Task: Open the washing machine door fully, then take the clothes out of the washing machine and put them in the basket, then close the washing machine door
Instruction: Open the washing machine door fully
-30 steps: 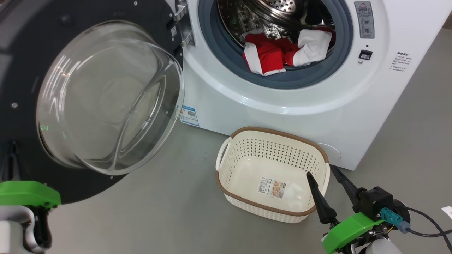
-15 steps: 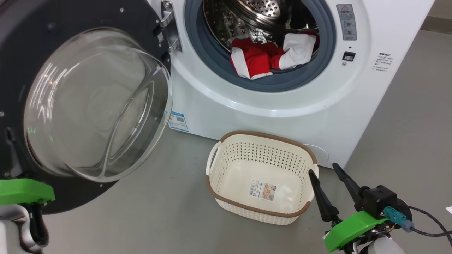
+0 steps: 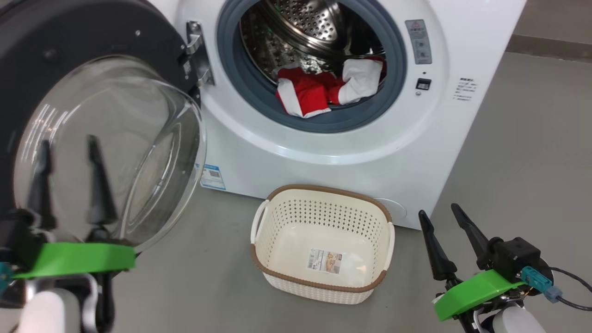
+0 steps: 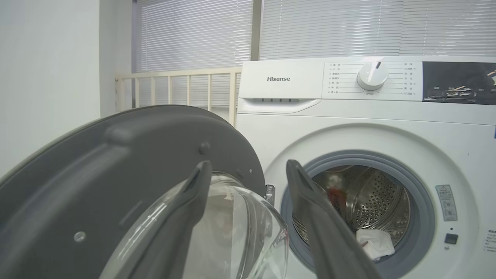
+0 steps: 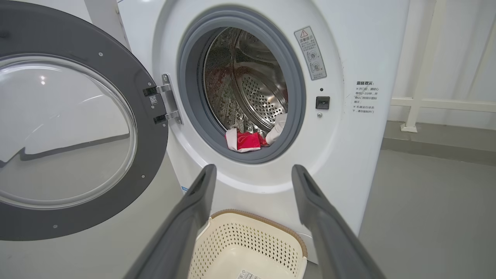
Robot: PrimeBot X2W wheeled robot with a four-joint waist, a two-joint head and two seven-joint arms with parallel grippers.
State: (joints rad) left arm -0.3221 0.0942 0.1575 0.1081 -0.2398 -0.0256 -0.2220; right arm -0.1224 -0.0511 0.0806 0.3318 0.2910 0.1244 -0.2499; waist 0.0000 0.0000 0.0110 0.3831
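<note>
step: door out of the way, unloading not yet begun, my read
door: large round washing machine door (image 3: 138, 120) with black rim and bulging clear glass bowl; hangs off the metal hinge (image 3: 199, 55) on the left of the opening, bowl facing the robot. Looks wide open; can't tell if it's at the stop.
machine: big white front-loading washing machine (image 3: 323, 157), mouth facing the robot
clothes: bright red and white soft fabric garments (image 3: 319, 90) at the bottom front of the perforated steel drum (image 3: 300, 27), resting on the lower lip of the grey rubber ring (image 3: 240, 88)
clothes axis: bundle runs left-right across the mouth, red piece left, white piece right, touching; red piece's white-trimmed end points out toward the robot
handling: likely light, limp, not fragile; will drape and trail, and could drag on the ring
grip point: pinch a raised bunched fold near the lip, not a flat edge; the second piece may not follow
basket: small cream perforated plastic basket (image 3: 323, 210), brown rim, empty, open side up on the floor, just in front of the machine under the mouth; long axis parallel to the machine front; light, could skid if bumped
left gripper (image 3: 68, 141): jaws wide, holding nothing, in front of the glass bowl; contact unclear
right gripper (image 3: 438, 210): jaws wide, holding nothing, low, right of the basket
</note>
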